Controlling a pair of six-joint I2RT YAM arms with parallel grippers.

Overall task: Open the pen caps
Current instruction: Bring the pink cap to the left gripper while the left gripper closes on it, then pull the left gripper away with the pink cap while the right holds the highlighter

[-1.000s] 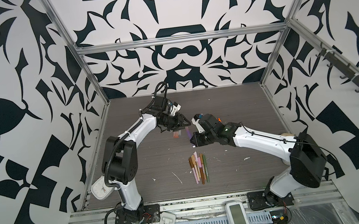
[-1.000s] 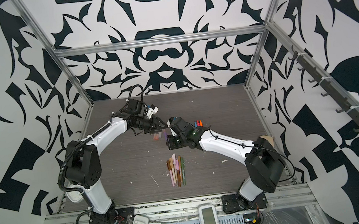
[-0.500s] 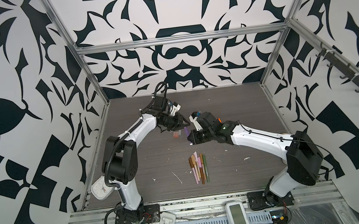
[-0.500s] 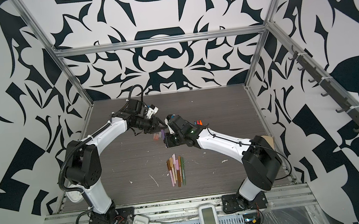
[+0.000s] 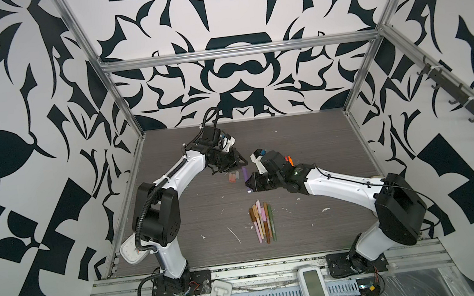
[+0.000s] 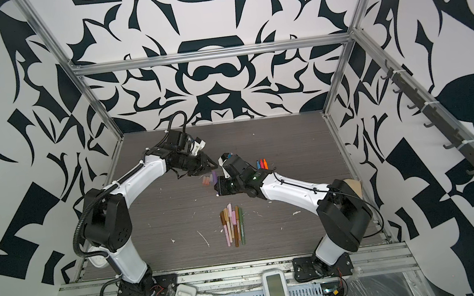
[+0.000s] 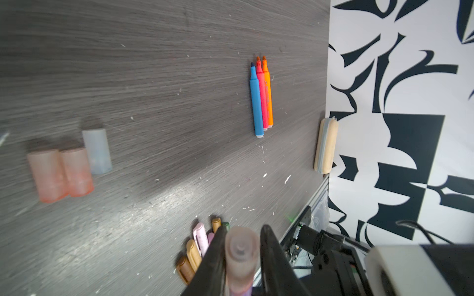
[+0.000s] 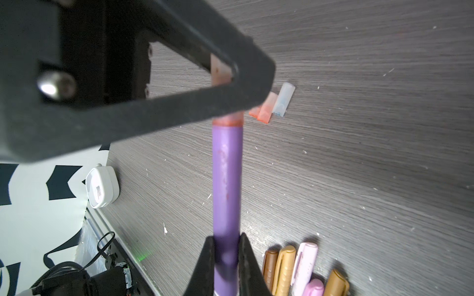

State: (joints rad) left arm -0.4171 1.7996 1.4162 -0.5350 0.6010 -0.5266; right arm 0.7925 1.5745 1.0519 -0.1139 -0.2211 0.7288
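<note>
Dark grey wood-grain bench (image 5: 305, 147), patterned walls around. Above it the right gripper (image 8: 227, 243) clamps the purple marker pen (image 8: 227, 179) by its barrel. The left gripper (image 7: 243, 232), wider and apart a second ago, has narrowed onto the pen's translucent pinkish cap (image 7: 241, 256); I judge the pull comes next. Three loose translucent caps (image 7: 69, 169) lie nearby.

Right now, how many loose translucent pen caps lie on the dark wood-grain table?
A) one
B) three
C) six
B: two pinkish translucent caps and one bluish clear cap lie side by side on the table; a fourth cap, gripped by the left end effector, is on the purple marker pen.
</note>
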